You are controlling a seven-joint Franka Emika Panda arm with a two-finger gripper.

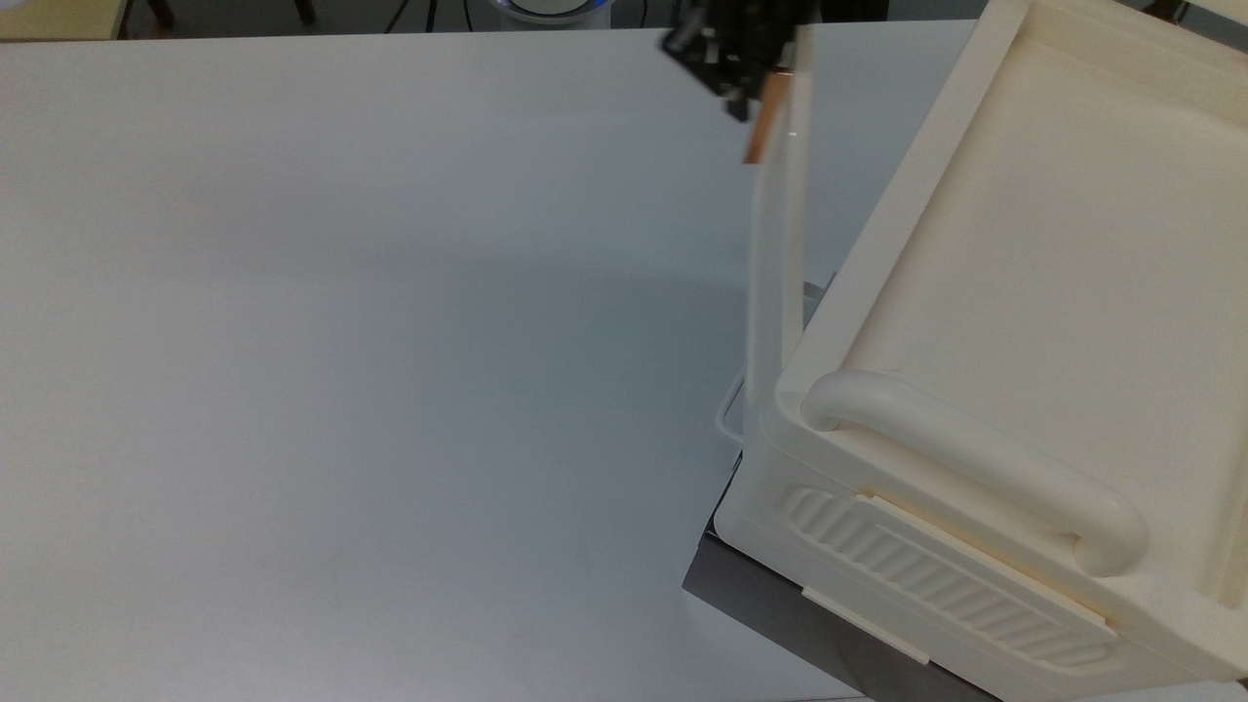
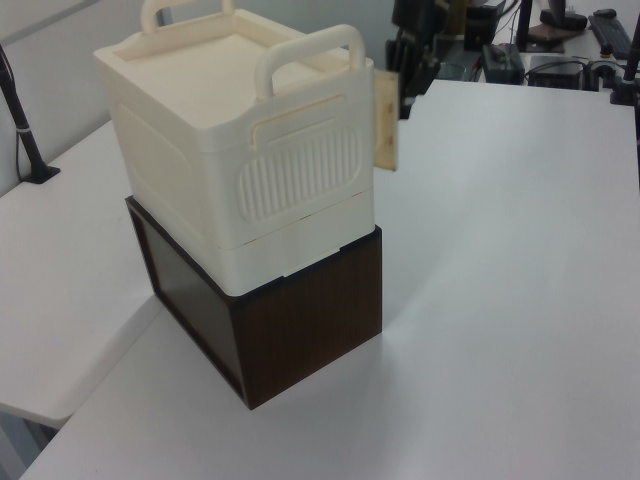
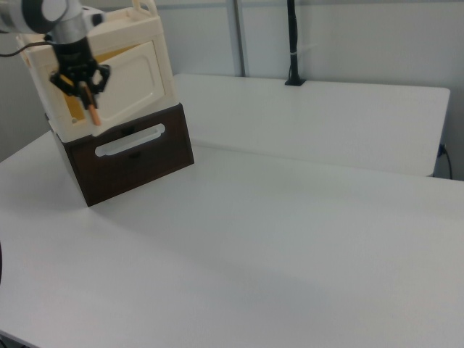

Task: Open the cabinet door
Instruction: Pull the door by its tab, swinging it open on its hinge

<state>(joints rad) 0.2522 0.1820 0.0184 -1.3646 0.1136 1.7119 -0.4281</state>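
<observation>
The cream cabinet [image 1: 1024,292] stands on a dark brown box [image 2: 310,320]. Its cabinet door [image 1: 777,253] hangs swung out from the front, edge-on in the top view, hinged near the thick rounded handle [image 1: 975,458]. In the right view the cabinet door [image 3: 138,76] shows its recessed inset, with a yellowish interior behind its free edge. My gripper [image 1: 753,96] is shut on the copper bar handle [image 1: 760,127] at the door's free end. In the right view my gripper [image 3: 83,88] holds that bar [image 3: 93,110] from above. The left view has the door's edge [image 2: 387,120] sticking out beside the gripper [image 2: 405,92].
The brown box has a long white pull [image 3: 130,140] on its front. White tabletop [image 1: 341,370] spreads wide to the top view's left. A black pole [image 3: 293,43] stands at the back of the right view, and monitors and cables [image 2: 560,40] lie beyond the table.
</observation>
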